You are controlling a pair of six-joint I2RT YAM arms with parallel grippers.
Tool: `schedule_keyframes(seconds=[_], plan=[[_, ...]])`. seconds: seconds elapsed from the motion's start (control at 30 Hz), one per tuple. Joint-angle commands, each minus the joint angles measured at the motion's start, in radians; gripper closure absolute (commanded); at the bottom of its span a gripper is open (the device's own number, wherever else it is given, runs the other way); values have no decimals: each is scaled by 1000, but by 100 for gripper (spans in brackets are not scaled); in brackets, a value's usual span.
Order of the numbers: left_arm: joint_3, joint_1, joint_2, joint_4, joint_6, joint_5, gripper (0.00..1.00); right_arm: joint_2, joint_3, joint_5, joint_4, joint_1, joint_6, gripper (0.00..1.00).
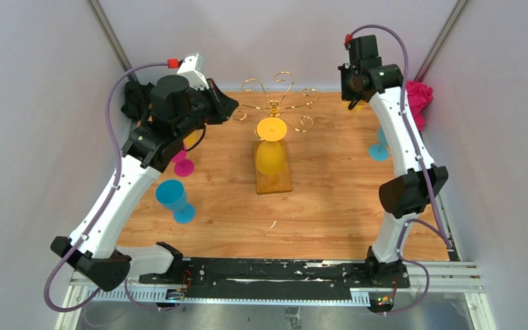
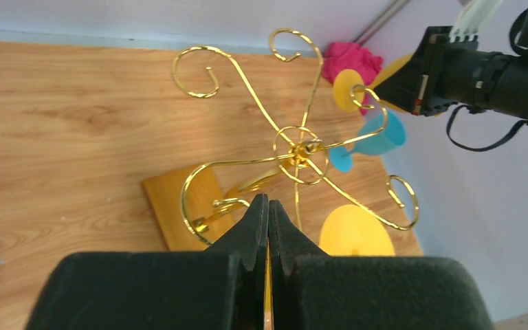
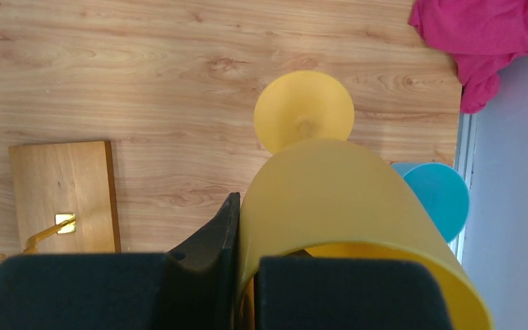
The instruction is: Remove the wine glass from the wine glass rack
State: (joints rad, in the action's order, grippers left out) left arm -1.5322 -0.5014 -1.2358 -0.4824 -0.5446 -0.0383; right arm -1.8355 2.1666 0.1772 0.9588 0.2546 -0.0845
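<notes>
The gold wire wine glass rack stands on its amber wooden base at the table's middle back. A yellow wine glass hangs upside down from it, foot up; the foot also shows in the left wrist view. My left gripper is shut, its tips just over the rack's left scrolls, apart from that glass. My right gripper at the back right is shut on the bowl rim of a second yellow wine glass, one finger outside and one inside.
A pink glass and a blue glass are at the left under my left arm. Another blue glass is at the right, beside my right arm. A pink cloth lies at the back right edge by the wall.
</notes>
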Motion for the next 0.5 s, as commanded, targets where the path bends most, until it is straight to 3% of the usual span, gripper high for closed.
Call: schedule_keyframes(seconds=[0.0, 0.2, 0.47], plan=[[-2, -10, 19, -69, 61, 90, 100, -38, -13, -15, 20, -24, 14, 100], [11, -18, 28, -68, 75, 97, 100, -82, -132, -190, -38, -65, 7, 100], [15, -20, 37, -68, 84, 98, 100, -149, -221, -254, -54, -70, 19, 100]])
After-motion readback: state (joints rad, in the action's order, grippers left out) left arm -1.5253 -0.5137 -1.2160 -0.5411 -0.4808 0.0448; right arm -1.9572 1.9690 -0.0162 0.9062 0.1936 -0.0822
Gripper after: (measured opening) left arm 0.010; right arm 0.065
